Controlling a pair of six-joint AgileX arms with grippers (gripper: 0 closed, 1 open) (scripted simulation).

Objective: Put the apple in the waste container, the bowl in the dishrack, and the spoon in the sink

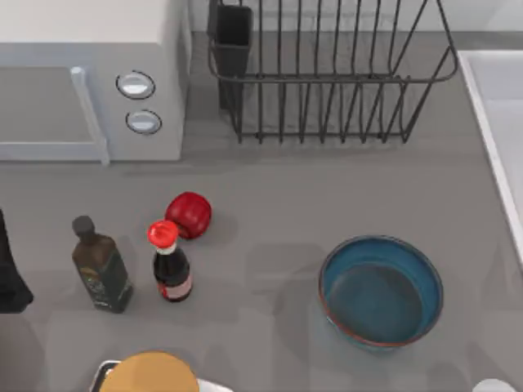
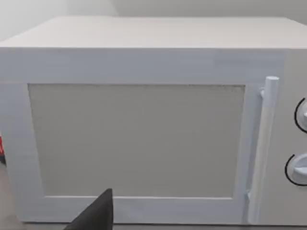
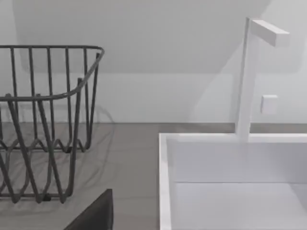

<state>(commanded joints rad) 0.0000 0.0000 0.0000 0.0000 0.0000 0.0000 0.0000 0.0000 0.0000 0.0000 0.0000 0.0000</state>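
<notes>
Apple, bowl unmoved on surface.
Apple at 9 o'clock of bowl; dishrack at 12; tool states apparently hidden, cannot tell.

top view cuts off a lot: the microwave runs off the left and top edges, the dishrack loses its back part at the top, and the sink is just a strip of rim and basin along the right edge. A round tan thing at the bottom edge is half gone, can't tell what it is. Left arm is only a dark sliver at the left edge. In both wrist views a dark wedge pokes in from the bottom, too little of it to say what the fingers are doing
</notes>
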